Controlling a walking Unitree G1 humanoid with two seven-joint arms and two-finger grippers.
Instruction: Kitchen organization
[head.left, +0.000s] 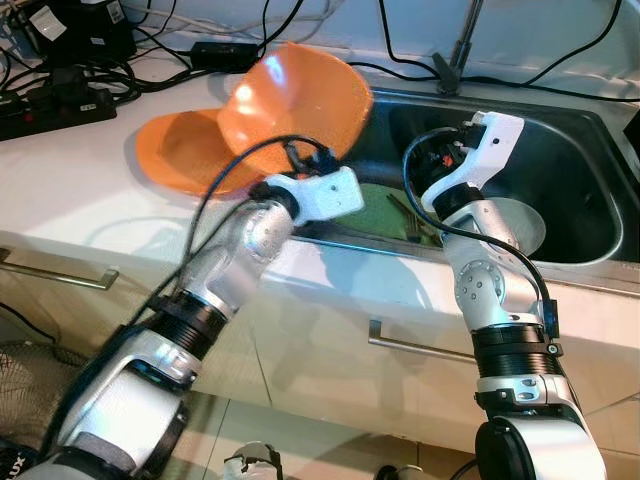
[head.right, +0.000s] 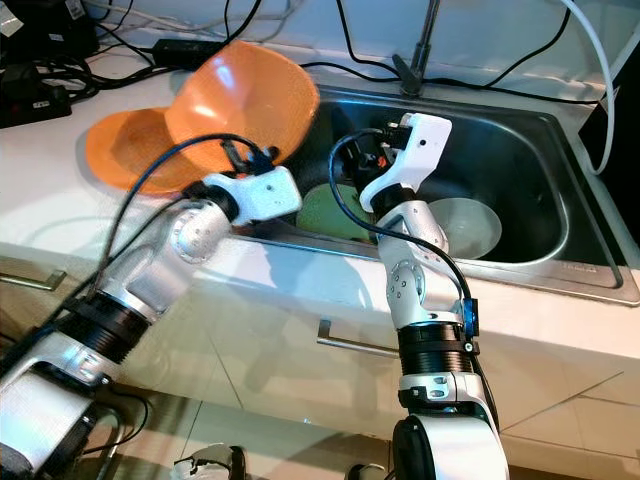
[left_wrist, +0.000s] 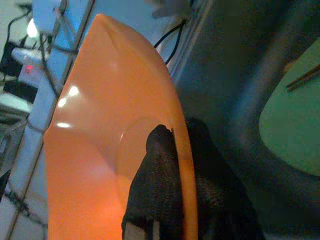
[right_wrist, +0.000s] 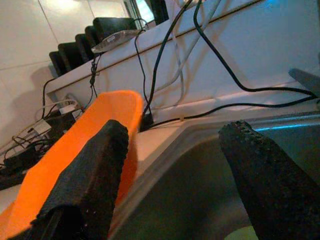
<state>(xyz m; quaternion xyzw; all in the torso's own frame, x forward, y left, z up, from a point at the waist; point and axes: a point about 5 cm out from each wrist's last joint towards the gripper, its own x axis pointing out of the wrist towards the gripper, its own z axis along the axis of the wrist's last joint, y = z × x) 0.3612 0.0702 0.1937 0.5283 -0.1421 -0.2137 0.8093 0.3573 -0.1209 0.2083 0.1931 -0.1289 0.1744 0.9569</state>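
My left gripper (left_wrist: 175, 136) is shut on the rim of an orange bowl (head.left: 295, 98), one finger inside and one outside. The bowl hangs tilted on its side over the counter by the sink's left edge. Beneath and behind it a second orange dish (head.left: 175, 150) lies flat on the white counter. My right gripper (right_wrist: 172, 145) is open over the left part of the steel sink (head.left: 570, 150), with nothing between its fingers (right_wrist: 90, 175). A green plate (head.right: 325, 215) with chopsticks and a white bowl (head.right: 465, 225) lie in the sink.
A faucet (head.left: 455, 55) stands behind the sink. Black power strips and cables (head.left: 60, 100) crowd the counter's back left. Drawer handles (head.left: 60, 275) run along the cabinet front below the counter edge.
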